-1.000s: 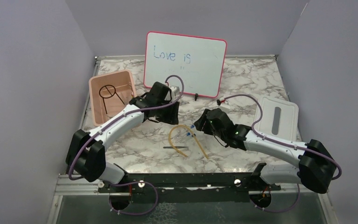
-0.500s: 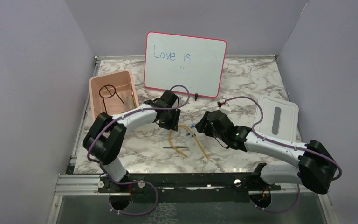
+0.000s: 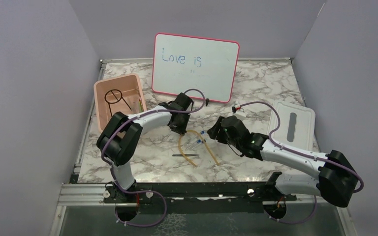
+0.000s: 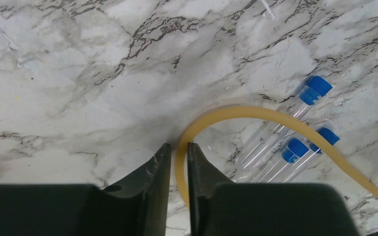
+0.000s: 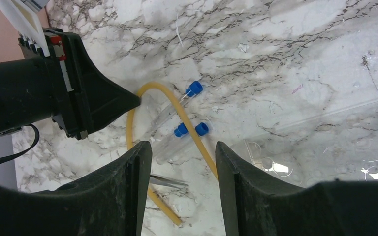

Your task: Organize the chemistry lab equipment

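Note:
A tan rubber tube curves across the marble table, over three clear blue-capped tubes. My left gripper is down at the tube's bend. In the left wrist view its jaws are shut on the tan tube, with the capped tubes to the right. My right gripper hovers open just right of the pile. In its wrist view, the fingers frame the capped tubes, the tan tube and metal tongs. A black wire tripod lies in the pink bin.
The pink-framed whiteboard stands at the back, with a small black item at its foot. The bin's white lid lies at the right. A clear plastic piece rests on the table right of the tubes.
My left arm came straight down on the tan tube. Its jaws narrowed around the tube. My right gripper barely moved.

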Motion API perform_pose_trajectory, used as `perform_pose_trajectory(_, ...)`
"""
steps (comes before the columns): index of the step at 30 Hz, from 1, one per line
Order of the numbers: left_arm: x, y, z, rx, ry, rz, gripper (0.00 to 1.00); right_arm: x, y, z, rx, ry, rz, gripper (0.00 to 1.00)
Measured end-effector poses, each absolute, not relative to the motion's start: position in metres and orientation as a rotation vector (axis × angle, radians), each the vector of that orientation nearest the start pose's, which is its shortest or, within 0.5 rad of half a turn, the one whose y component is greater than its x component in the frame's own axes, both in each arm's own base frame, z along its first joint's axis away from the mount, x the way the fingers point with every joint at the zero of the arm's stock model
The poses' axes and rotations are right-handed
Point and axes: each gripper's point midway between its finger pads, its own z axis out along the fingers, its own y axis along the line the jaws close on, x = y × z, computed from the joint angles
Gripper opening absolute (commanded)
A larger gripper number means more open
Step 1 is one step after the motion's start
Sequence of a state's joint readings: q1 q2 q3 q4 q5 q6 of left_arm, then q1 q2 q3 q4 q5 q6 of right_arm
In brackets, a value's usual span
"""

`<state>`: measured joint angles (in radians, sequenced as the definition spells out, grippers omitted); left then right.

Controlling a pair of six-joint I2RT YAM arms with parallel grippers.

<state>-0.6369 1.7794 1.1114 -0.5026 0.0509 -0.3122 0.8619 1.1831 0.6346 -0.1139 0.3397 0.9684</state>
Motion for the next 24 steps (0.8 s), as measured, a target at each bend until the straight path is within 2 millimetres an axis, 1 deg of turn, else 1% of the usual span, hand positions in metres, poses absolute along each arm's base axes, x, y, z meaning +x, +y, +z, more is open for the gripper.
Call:
perform_pose_trajectory(2,0.282,-0.235,0.022,0.475,2.747,-0.321,0.02,0.244,0.244,0.108,0.309,2.244,0.637,0.54)
perform_pose_trajectory(3,0.283,-0.236,0.022,0.478,2.745,-0.322,0.0,0.244,0.244,0.109,0.309,2.244,0.638,0.54)
perform_pose_trajectory(9,0.283,-0.236,0.024,0.514,2.74,-0.314,0.0,0.244,0.243,0.118,0.315,2.22,0.66,0.54)
perform_pose_trajectory(13,0.278,-0.235,0.035,0.552,2.738,-0.308,0.0,0.243,0.242,0.126,0.325,2.198,0.679,0.53)
perform_pose_trajectory(14,0.277,-0.234,0.044,0.561,2.728,-0.311,0.0,0.243,0.242,0.128,0.328,2.195,0.682,0.53)
perform_pose_trajectory(17,0.28,-0.238,0.082,0.584,2.649,-0.353,0.0,0.243,0.24,0.131,0.338,2.187,0.688,0.53)
perform_pose_trajectory(18,0.283,-0.24,0.105,0.59,2.595,-0.38,0.0,0.242,0.24,0.132,0.342,2.186,0.69,0.53)
perform_pose_trajectory(19,0.285,-0.242,0.123,0.592,2.55,-0.401,0.0,0.242,0.239,0.132,0.345,2.184,0.692,0.53)
perform_pose_trajectory(24,0.286,-0.241,0.204,0.593,2.356,-0.466,0.0,0.24,0.236,0.134,0.356,2.187,0.685,0.52)
